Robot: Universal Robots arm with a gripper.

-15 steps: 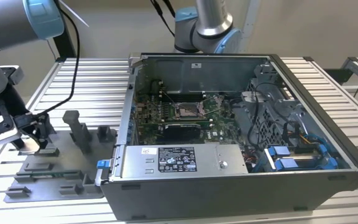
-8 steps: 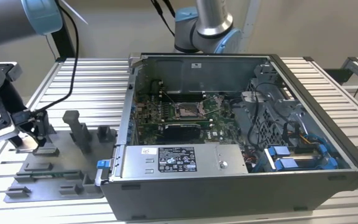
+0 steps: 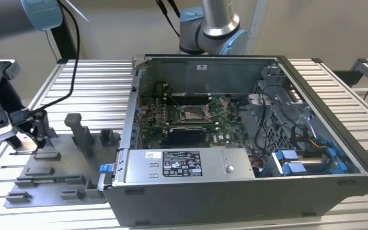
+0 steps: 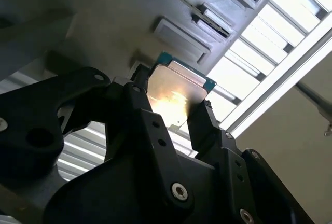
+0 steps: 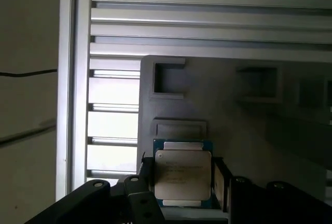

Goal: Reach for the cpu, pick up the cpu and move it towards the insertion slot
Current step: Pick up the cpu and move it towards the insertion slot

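Item: cpu [image 5: 182,175] [image 4: 179,92], silvery top with blue-green edge, faint print on the lid too dim to read. Held between the two black fingers [image 4: 205,125] of the gripper [image 3: 25,136], which are clamped on its opposite edges. Location: above the grey fixture tray [image 3: 50,191] at the exterior view's left, on the slatted table [image 3: 94,81]; whether it is clear of the tray cannot be told. Insertion slot [image 3: 193,113]: on the green motherboard [image 3: 152,120] inside the open computer case [image 3: 312,81], well apart from the chip. Power supply [image 3: 235,165]: bears a black-and-white label [image 3: 180,164]
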